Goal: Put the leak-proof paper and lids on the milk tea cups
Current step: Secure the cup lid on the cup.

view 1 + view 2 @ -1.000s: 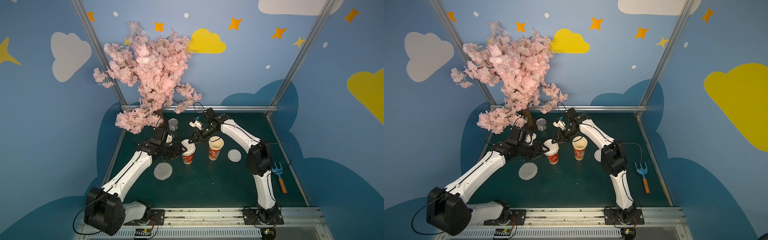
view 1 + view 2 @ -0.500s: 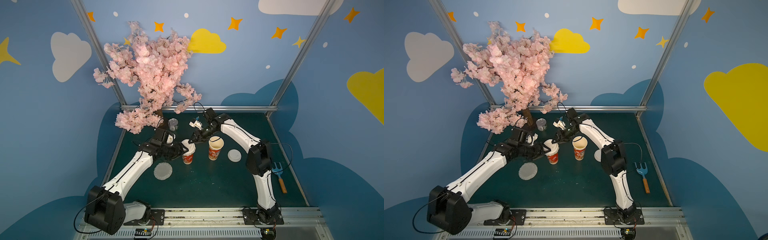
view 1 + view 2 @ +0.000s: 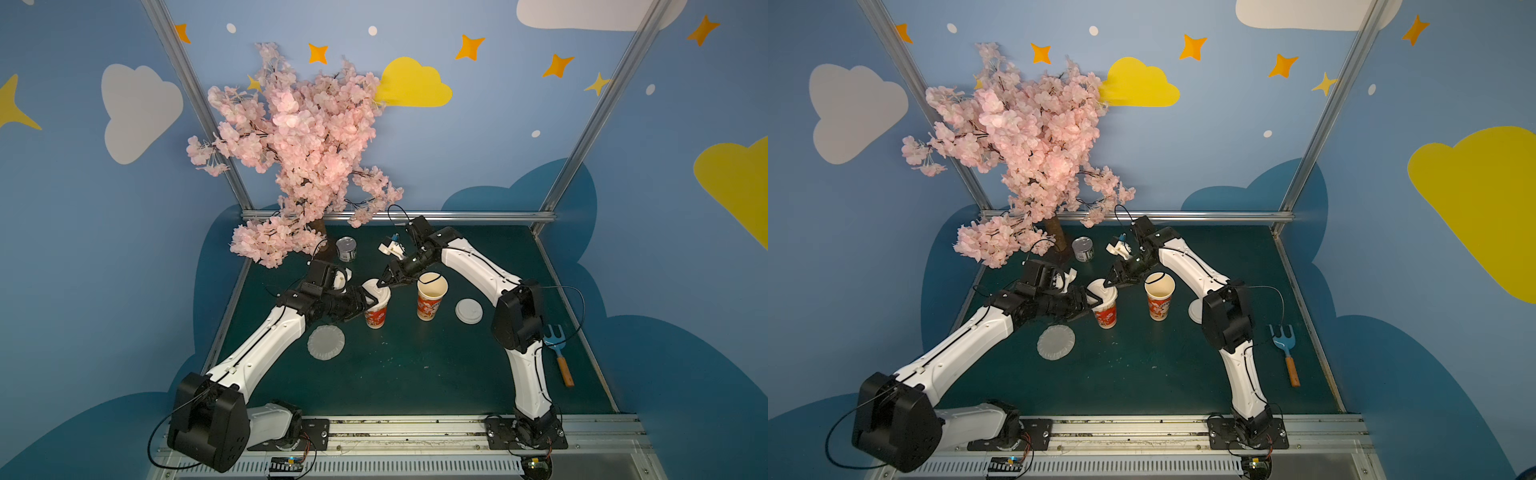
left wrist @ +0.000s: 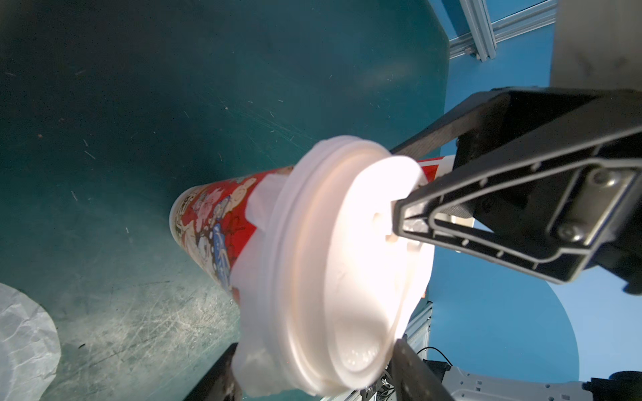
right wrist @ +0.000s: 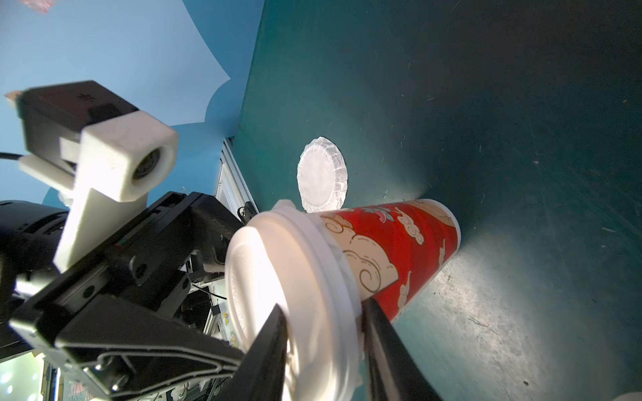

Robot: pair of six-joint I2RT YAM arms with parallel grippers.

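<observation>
A red-and-white milk tea cup (image 3: 376, 318) stands mid-table with a white domed lid (image 4: 347, 260) on it. Leak-proof paper (image 4: 257, 208) sticks out as a skirt under the lid's rim. My left gripper (image 4: 314, 347) reaches in from the left and is shut on the lid's edge and paper skirt. My right gripper (image 5: 324, 307) comes from behind, shut across the rim of the same lid (image 5: 285, 277), one finger on top and one under the rim. The other milk tea cup (image 3: 430, 299) stands uncovered to the right. A loose leak-proof paper (image 3: 326, 341) lies flat front-left.
A second white lid (image 3: 468, 311) lies right of the uncovered cup. A silver tin can (image 3: 347, 248) and the pink blossom tree (image 3: 299, 145) stand at the back left. A blue fork with a wooden handle (image 3: 559, 353) lies near the right edge.
</observation>
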